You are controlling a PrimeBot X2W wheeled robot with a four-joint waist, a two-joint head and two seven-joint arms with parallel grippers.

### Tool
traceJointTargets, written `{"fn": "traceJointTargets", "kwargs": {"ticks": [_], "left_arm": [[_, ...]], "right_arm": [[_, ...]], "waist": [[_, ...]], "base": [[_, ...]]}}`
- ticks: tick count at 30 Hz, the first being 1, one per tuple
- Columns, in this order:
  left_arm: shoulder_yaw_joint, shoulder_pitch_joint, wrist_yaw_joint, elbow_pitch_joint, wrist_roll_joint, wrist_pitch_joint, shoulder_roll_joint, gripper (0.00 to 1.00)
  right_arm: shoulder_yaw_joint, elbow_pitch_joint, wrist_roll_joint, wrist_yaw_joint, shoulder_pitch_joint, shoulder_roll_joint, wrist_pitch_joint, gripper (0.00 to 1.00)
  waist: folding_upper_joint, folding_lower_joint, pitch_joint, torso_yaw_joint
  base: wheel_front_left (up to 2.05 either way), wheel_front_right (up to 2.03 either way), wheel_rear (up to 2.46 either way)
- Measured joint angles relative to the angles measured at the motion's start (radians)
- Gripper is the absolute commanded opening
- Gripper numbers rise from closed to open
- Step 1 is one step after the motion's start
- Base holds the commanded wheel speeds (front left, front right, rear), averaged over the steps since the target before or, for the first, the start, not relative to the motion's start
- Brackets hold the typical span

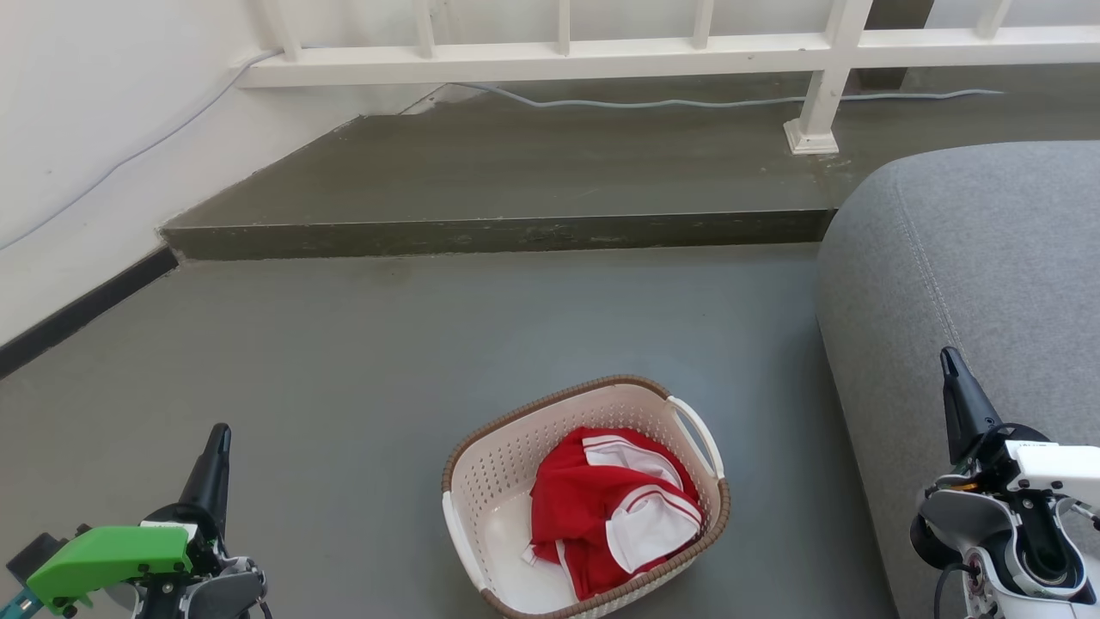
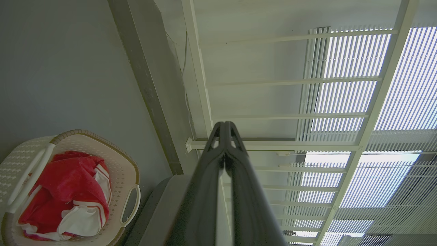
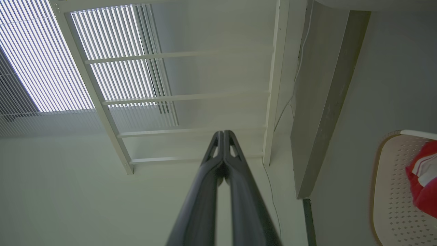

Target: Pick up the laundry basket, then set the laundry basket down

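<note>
Evidently the pickup had not begun: the laundry basket (image 1: 503, 464) sat on the grey floor (image 1: 387, 344), low and centre in the head view, between your two grippers and apart from both. A red-and-white garment (image 1: 601, 507) lay crumpled inside it. Your left gripper (image 1: 221, 432) hovered off the basket's left side. Your right gripper (image 1: 948, 357) hovered off its right, in front of the grey sofa (image 1: 988, 258). Both wrist views showed the jaws shut tip to tip, holding nothing, and pointed towards the white railing (image 1: 559, 58) rather than down at the basket.

Judgement: the step in hand was the approach to the two white handles, the right handle (image 1: 698, 427) nearest the sofa and the left handle (image 1: 454, 533) on the opposite short wall.

- You needed to open both jaws before descending, tilt the grippers down, and take each arm to its own handle so the load was shared.
- The basket lay skewed to your body, so the two reaches would not have matched. Each arm wanted lining up separately.
- The right side looked tight, with the sofa near that handle. An entry from above seemed safer than one from the side.
- The lift wanted both arms rising level. The perforated plastic would probably have flexed if one side led.
</note>
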State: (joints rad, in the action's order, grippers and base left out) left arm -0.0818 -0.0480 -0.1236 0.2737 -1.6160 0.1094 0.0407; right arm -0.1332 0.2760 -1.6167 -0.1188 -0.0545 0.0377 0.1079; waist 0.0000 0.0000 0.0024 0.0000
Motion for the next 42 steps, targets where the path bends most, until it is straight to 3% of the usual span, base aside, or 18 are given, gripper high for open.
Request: {"fn": "traceJointTargets", "kwargs": {"ticks": [4, 5, 24, 42], "left_arm": [[0.000, 0.000, 0.000, 0.000, 0.000, 0.000, 0.000, 0.00], [0.000, 0.001, 0.000, 0.002, 0.000, 0.000, 0.000, 1.00], [0.026, 0.028, 0.001, 0.010, 0.044, -0.042, -0.016, 1.00], [0.117, 0.001, 0.011, -0.026, 0.348, -0.118, 0.055, 1.00]], "right_arm": [[0.000, 0.000, 0.000, 0.000, 0.000, 0.000, 0.000, 0.00], [0.000, 0.002, 0.000, 0.001, 0.001, -0.001, 0.000, 1.00], [0.010, 0.019, 0.054, 0.005, 0.037, -0.007, -0.041, 1.00], [0.092, -0.013, 0.367, 0.006, 0.035, 0.079, -0.118, 1.00]], "waist": [[0.0000, 0.0000, 0.000, 0.000], [0.0000, 0.0000, 0.000, 0.000], [0.0000, 0.0000, -0.003, 0.000], [0.0000, 0.0000, -0.005, -0.006]], "base": [[0.00, 0.00, 0.00], [0.00, 0.00, 0.00], [0.00, 0.00, 0.00], [0.00, 0.00, 0.00]]}}
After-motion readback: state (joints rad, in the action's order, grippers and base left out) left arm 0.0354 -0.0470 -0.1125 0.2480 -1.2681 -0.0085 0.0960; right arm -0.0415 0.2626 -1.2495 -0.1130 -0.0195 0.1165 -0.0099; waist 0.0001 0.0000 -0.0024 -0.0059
